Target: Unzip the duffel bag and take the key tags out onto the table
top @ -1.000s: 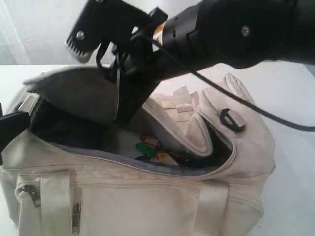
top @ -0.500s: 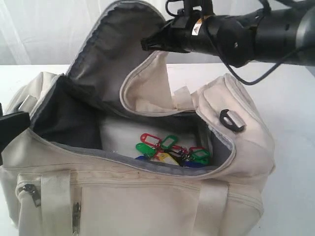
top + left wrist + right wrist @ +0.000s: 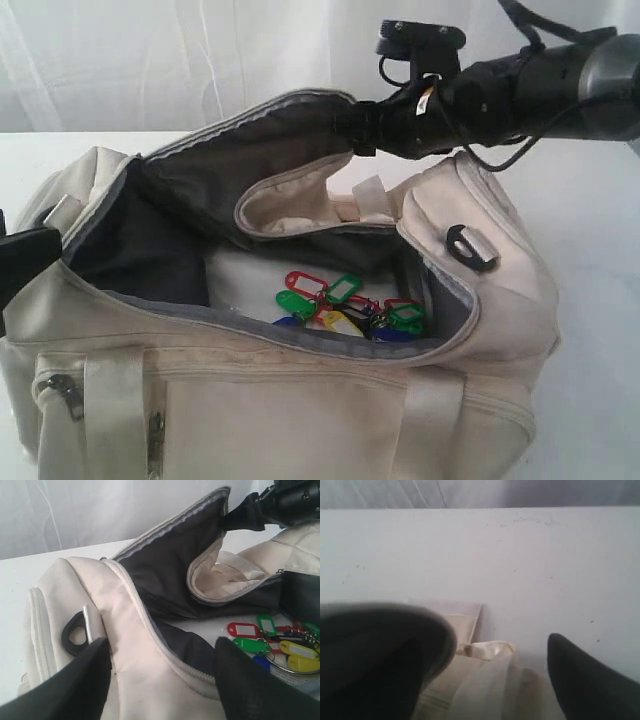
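The cream duffel bag [image 3: 300,400] lies unzipped on the white table [image 3: 590,200], its dark grey lining showing. The coloured key tags [image 3: 345,305] lie inside on the pale bag floor, also seen in the left wrist view as key tags [image 3: 272,640]. My right gripper [image 3: 355,125] is at the edge of the raised top flap [image 3: 250,160]. In its wrist view the right gripper [image 3: 500,645] stands open, and the flap [image 3: 375,650] drapes over one finger. My left gripper [image 3: 160,680] is open, straddling the bag's end and zipper rim [image 3: 150,625].
A black strap ring [image 3: 470,245] sits on the bag's right end, another ring [image 3: 75,632] by my left finger. Pocket zipper pulls [image 3: 65,395] hang on the near side. A white curtain [image 3: 150,60] closes the back. A cable trails from the right arm [image 3: 540,85].
The right arm swung off the bag and lifted the flap high, baring the key tags. The flap has since dropped lower and the arm has drawn right. The left gripper has stayed put.
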Motion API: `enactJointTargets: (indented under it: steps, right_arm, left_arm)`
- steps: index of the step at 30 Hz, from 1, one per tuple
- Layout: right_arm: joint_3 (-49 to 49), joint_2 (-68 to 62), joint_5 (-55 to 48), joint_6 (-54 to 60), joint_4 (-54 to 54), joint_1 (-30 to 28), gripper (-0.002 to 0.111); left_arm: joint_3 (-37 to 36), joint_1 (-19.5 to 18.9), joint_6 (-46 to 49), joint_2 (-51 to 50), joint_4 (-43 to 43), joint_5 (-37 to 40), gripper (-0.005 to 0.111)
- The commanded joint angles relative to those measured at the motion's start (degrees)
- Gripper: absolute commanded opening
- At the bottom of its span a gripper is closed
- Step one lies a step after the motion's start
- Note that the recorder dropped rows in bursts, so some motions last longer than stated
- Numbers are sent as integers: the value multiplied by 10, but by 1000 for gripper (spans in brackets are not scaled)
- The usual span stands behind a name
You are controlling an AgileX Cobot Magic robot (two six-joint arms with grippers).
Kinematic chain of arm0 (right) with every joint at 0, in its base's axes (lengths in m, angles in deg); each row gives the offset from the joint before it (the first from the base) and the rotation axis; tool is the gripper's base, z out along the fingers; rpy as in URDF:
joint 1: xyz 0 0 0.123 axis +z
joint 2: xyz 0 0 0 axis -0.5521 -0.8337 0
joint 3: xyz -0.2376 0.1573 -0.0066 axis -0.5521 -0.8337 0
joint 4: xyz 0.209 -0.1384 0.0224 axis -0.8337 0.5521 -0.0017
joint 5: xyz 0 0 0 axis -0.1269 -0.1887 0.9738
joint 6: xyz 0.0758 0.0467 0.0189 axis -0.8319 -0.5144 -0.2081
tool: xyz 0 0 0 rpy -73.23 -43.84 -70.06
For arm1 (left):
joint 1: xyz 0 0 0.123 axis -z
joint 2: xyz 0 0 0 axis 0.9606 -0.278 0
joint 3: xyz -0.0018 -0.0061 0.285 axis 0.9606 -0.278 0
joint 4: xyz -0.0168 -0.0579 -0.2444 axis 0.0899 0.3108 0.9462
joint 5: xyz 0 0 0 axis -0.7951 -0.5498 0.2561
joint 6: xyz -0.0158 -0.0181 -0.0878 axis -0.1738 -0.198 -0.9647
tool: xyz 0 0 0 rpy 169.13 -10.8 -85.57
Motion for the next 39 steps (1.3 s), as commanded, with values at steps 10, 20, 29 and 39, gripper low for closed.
enactJointTargets:
  steps: [10,20,29,39]
  right_arm:
    - [0,145,-368,461,-41,61,69]
    - [-37,50,-186,555,-72,147,65]
    - [-14,83,0,357,-70,71,0]
    - [-13,49,-51,185,-70,-35,0]
  left_arm:
    - [-5,-1,0,5,-9,-3,63]
    - [-5,-1,0,5,-9,-8,63]
    - [-5,-1,2,5,-9,-1,60]
    - [-5,-1,2,5,-9,-3,60]
